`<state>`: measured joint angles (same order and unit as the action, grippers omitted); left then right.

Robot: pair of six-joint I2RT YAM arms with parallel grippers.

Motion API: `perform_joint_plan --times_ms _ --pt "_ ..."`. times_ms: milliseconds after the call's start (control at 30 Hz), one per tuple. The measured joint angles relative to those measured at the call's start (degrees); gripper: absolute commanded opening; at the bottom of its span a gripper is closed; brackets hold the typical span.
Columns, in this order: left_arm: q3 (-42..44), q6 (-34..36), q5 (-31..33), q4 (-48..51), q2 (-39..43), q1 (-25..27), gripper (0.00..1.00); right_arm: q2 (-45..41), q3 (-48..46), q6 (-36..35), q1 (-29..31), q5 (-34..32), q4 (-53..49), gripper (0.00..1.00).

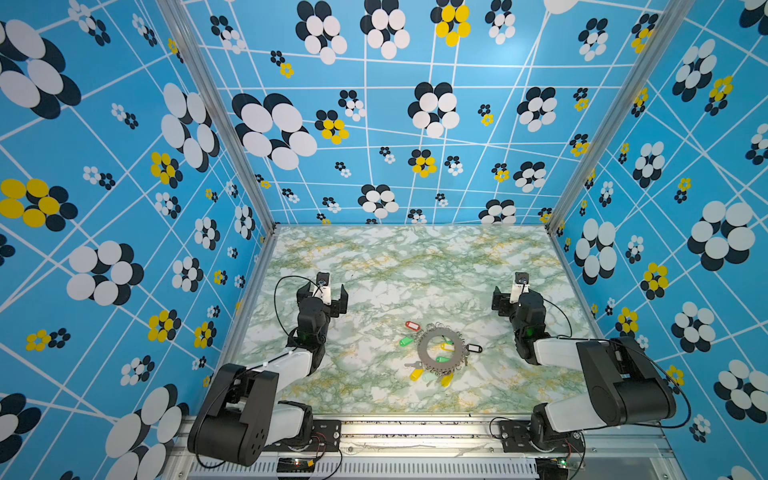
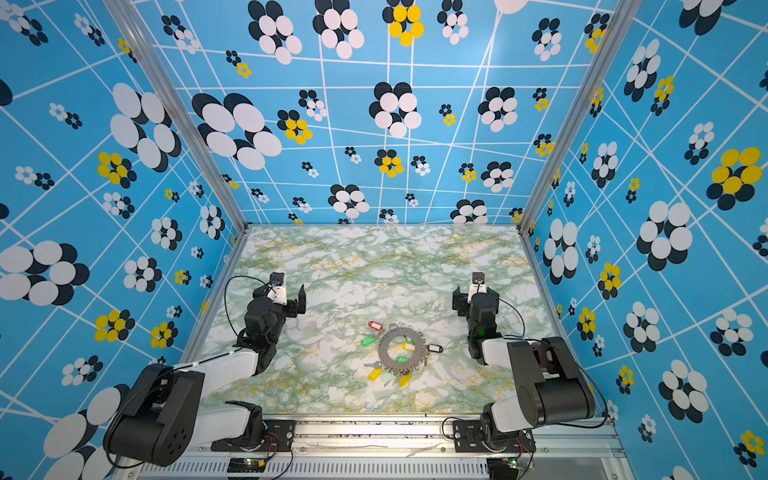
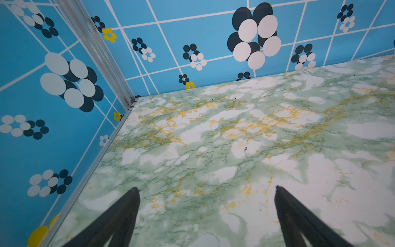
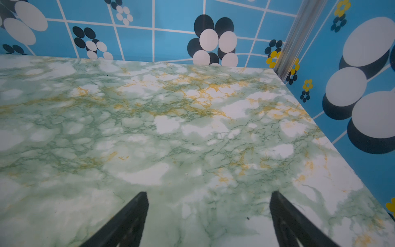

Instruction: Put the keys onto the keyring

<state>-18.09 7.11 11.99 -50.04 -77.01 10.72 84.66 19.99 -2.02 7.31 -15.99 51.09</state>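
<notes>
**No legible writing**

We find no words, numbers or brand marks that we can read. The plastic tags (image 1: pixel 412 325) on the keyring (image 1: pixel 424 353) look too small to make out, and the wall (image 1: pixel 374 62) carries only flower patterns.

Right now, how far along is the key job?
Looks done: in both top views the black-tagged key lies at the rim of the keyring; whether it is hooked on is too small to tell. In hand: nothing, left gripper and right gripper are open over bare table. Left: check the hook-up.
</notes>
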Motion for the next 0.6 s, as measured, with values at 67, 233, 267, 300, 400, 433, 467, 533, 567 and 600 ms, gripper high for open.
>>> perform_joint_plan --times_ms 67,233,267,300,400,433,467,533,567,600 --pt "0.04 0.00 0.15 -2.03 -3.37 0.00 0.99 0.07 -0.37 -0.02 0.00 0.00 1.38 0.94" --pt "0.15 -0.48 0.94 -5.57 -8.07 -0.79 0.99 1.49 -1.25 -0.15 0.00 -0.31 5.38 0.99" --pt "0.15 -0.70 0.94 -6.16 -8.31 -1.33 0.99 2.38 -1.64 -0.13 0.00 -0.87 6.84 0.99" --pt "0.15 -1.14 0.92 -6.88 -8.46 -1.86 0.99 3.65 -1.97 -0.15 0.00 -1.55 8.48 0.99" --pt "0.17 -2.14 0.81 -8.35 -8.81 -3.21 0.99 5.73 -2.69 -0.15 0.24 -3.45 9.64 0.99" --pt "0.24 -2.47 0.74 -8.72 -8.83 -3.54 0.99 5.97 -2.73 -0.15 0.28 -4.02 9.94 0.99" --pt "0.35 -2.82 0.61 -9.14 -8.83 -3.82 0.99 6.21 -2.73 -0.13 0.37 -4.76 10.67 0.99" --pt "0.42 -3.30 0.42 -10.05 -9.33 -4.17 0.99 6.23 -2.73 -0.09 0.44 -5.90 11.63 0.99" --pt "0.42 -3.48 0.37 -10.43 -9.88 -4.24 0.99 6.23 -2.73 0.00 0.44 -6.40 12.20 0.99" --pt "0.42 -3.54 0.33 -10.51 -10.38 -4.31 0.99 6.23 -2.73 0.07 0.44 -6.71 12.41 0.99"
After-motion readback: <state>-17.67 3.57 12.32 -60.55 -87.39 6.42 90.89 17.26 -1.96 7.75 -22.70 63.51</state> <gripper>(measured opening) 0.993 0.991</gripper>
